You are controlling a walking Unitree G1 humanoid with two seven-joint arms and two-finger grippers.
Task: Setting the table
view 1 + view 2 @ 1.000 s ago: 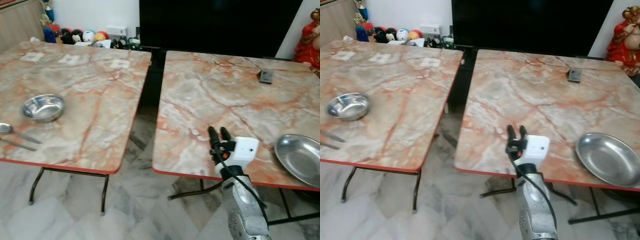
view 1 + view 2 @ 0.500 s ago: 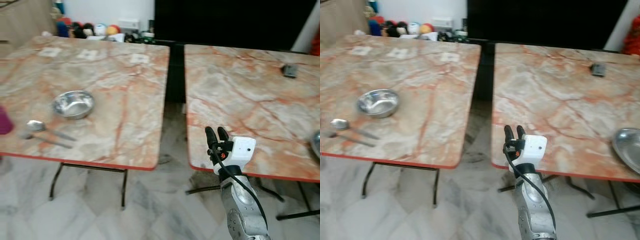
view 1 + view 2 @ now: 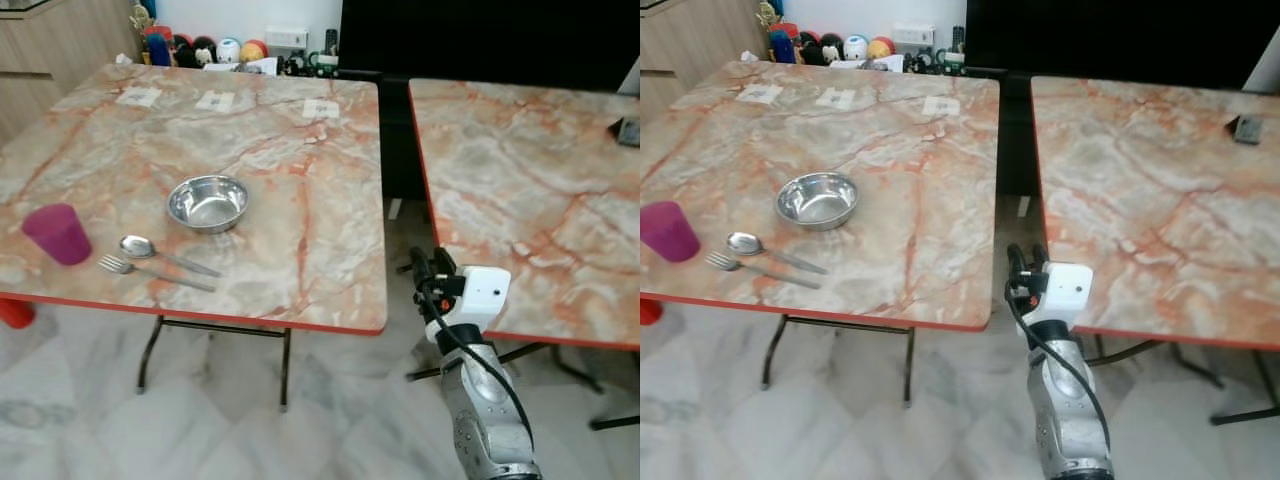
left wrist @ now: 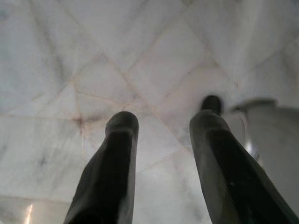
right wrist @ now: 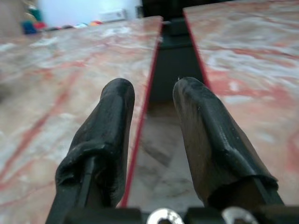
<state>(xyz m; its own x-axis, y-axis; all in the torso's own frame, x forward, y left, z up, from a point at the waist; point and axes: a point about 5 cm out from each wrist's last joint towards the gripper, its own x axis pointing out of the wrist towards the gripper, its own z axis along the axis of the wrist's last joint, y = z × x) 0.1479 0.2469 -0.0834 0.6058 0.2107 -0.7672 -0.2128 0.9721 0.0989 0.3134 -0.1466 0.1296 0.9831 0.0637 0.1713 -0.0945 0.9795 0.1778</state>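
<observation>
On the left marble table (image 3: 300, 180) sit a steel bowl (image 3: 207, 202), a magenta cup (image 3: 58, 233), a spoon (image 3: 150, 249) and a fork (image 3: 140, 270) near the front edge. My right gripper (image 3: 431, 265) is raised in the gap between the two tables, at about their front edge, open and empty; its fingers (image 5: 106, 121) point along that gap. My left gripper (image 4: 166, 123) hangs over the marble floor, open, holding nothing.
A second marble table (image 3: 520, 190) stands to the right with a small dark object (image 3: 630, 131) at its far side. Paper cards (image 3: 214, 101) lie at the left table's far edge. Toys (image 3: 225, 50) and a black screen (image 3: 480, 40) line the back wall. A cabinet (image 3: 50, 40) stands far left.
The camera has swung left: the cup on the left table has come into view, and the steel plate on the right table has gone out of frame.
</observation>
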